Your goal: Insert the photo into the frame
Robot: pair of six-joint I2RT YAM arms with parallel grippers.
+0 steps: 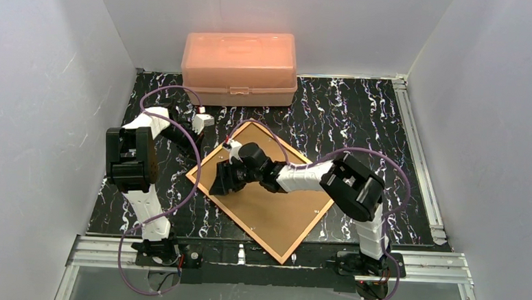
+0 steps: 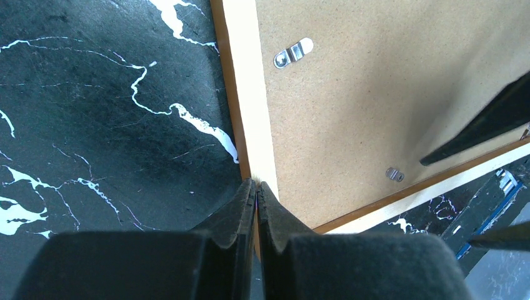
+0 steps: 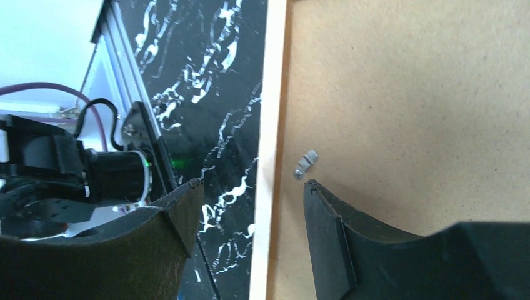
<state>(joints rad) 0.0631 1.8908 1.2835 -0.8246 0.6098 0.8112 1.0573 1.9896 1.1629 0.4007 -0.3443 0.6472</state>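
Note:
The frame (image 1: 240, 223) lies face down and turned like a diamond on the black marbled table, its brown backing board (image 1: 281, 209) facing up. The photo is hidden. My left gripper (image 1: 195, 159) is shut, with its tips (image 2: 257, 184) resting at the outer edge of the frame's border (image 2: 250, 94) close to a corner; nothing shows between the fingers. My right gripper (image 1: 222, 182) is open and straddles the frame's left border (image 3: 270, 125). One of its fingers (image 3: 181, 206) is over the table, the other over the board, midway (image 3: 252, 184) above the border.
A pink translucent box (image 1: 240, 66) stands at the back. Small metal clips (image 2: 294, 53) (image 3: 306, 164) sit on the board near the border. Aluminium rails (image 1: 420, 165) run along the table's right and front edges, and white walls close in the sides.

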